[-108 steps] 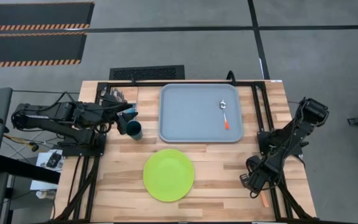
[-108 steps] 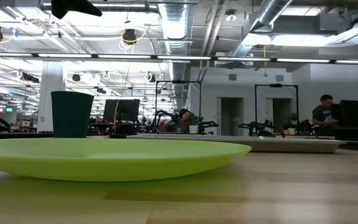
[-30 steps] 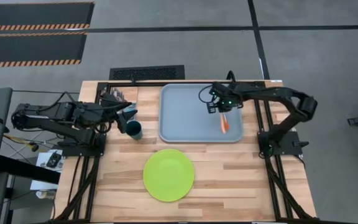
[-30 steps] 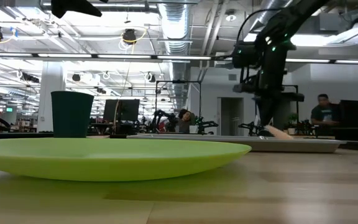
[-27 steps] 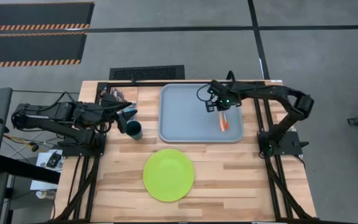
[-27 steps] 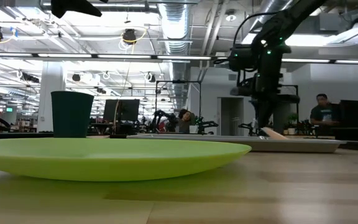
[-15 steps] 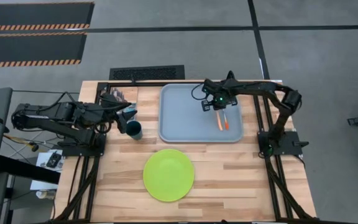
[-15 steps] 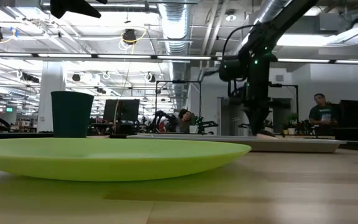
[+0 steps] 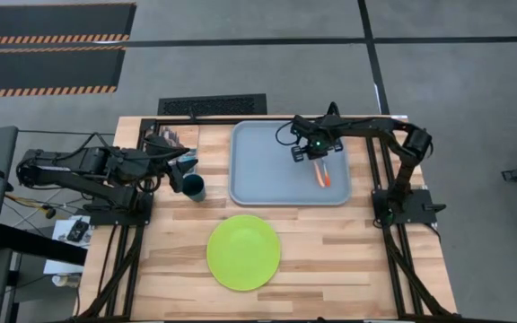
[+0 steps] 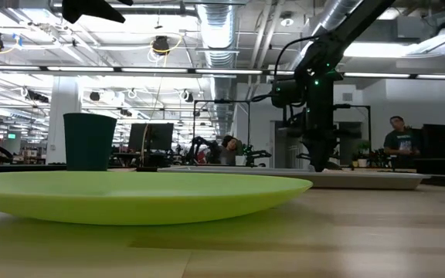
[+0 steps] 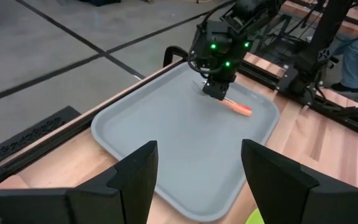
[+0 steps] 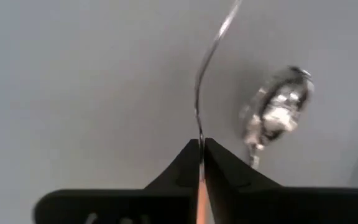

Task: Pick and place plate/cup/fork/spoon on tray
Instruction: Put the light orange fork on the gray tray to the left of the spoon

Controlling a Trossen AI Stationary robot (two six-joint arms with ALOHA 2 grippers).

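No legible writing on tray (image 9: 267, 166)

Even, bright overhead light fills the high view, with only faint, soft shadows under the arms and around the plate (image 9: 243, 252) on the table (image 9: 348, 242). In the low view the light comes from rows of ceiling strips far in the room; the near rim of the plate and the table in front are soft and out of focus, a dull sheen lies on the wood, and the right arm shows as a dark shape against the bright ceiling. The right wrist view is blurred at close range, with a bright glint on the spoon (image 12: 277, 111) bowl, while the left wrist view is sharp on the tray (image 11: 166, 143) and blurred on its own near fingers (image 11: 135, 180).
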